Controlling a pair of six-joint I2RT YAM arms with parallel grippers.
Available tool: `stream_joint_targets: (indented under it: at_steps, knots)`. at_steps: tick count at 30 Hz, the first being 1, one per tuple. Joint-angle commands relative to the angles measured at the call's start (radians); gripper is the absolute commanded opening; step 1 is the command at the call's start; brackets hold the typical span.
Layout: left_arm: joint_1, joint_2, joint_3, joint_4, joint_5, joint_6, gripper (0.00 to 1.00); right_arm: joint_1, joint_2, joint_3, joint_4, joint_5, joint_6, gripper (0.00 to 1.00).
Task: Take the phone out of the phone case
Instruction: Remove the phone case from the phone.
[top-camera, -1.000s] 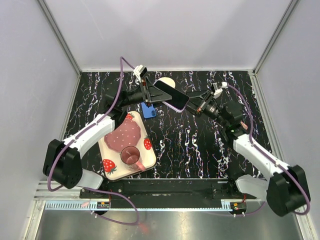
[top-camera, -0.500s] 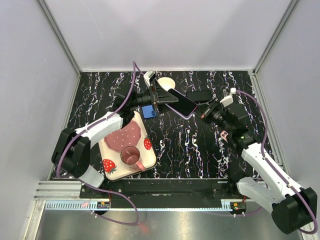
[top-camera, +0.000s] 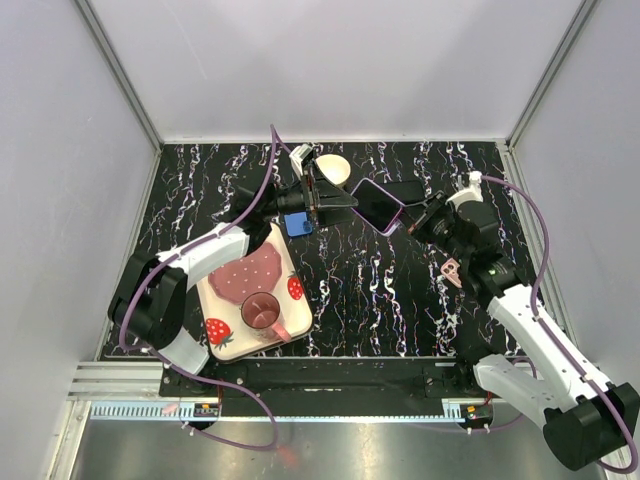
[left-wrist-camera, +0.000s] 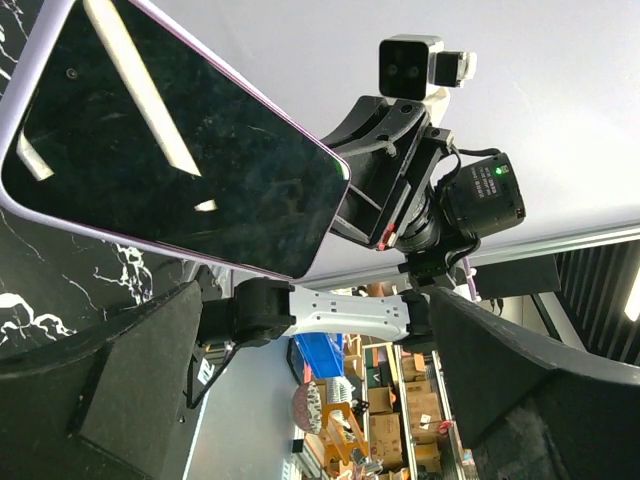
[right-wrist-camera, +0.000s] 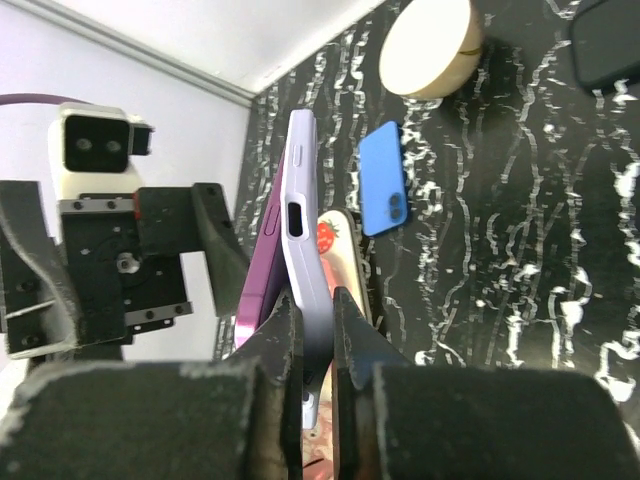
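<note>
Right gripper (right-wrist-camera: 312, 308) is pinched down hard on one end of the phone case (right-wrist-camera: 300, 190), my fingers closed to the thickness of that lilac shell, and I've got it held on edge above the marbled table (top-camera: 380, 290). The phone (left-wrist-camera: 170, 150) sits in the case, its dark screen facing my left wrist camera with a lilac rim around it. A darker purple layer shows beside my right fingers; I can't tell whether it is phone or case. Left gripper (top-camera: 338, 199) hovers just beside the phone's other end, fingers spread wide with nothing between them. Down on the table: a blue phone (right-wrist-camera: 385, 190), a cream bowl (right-wrist-camera: 430, 48), and the strawberry tray (top-camera: 225, 335) carrying a cup (top-camera: 262, 312).
</note>
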Motion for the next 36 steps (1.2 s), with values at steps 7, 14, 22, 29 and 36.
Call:
stream_joint_targets:
  at_steps: [7,14,22,29,36]
  knots:
    - [-0.016,-0.063,0.068,-0.229,0.015,0.184,0.99,-0.006,-0.031,0.034,-0.041,0.046,-0.12,0.0]
    - [-0.07,0.023,0.208,-0.741,-0.127,0.39,0.99,-0.006,0.023,0.054,-0.162,0.07,-0.233,0.0]
    - [-0.136,0.024,0.395,-1.101,-0.297,0.566,0.99,-0.005,0.199,0.278,-0.535,0.178,-0.275,0.0]
    - [-0.166,-0.052,0.332,-0.974,-0.315,0.687,0.99,-0.005,0.351,0.46,-0.721,0.124,-0.281,0.0]
    - [-0.284,-0.036,0.402,-0.971,-0.537,0.71,0.99,-0.005,0.414,0.493,-0.757,0.038,-0.267,0.0]
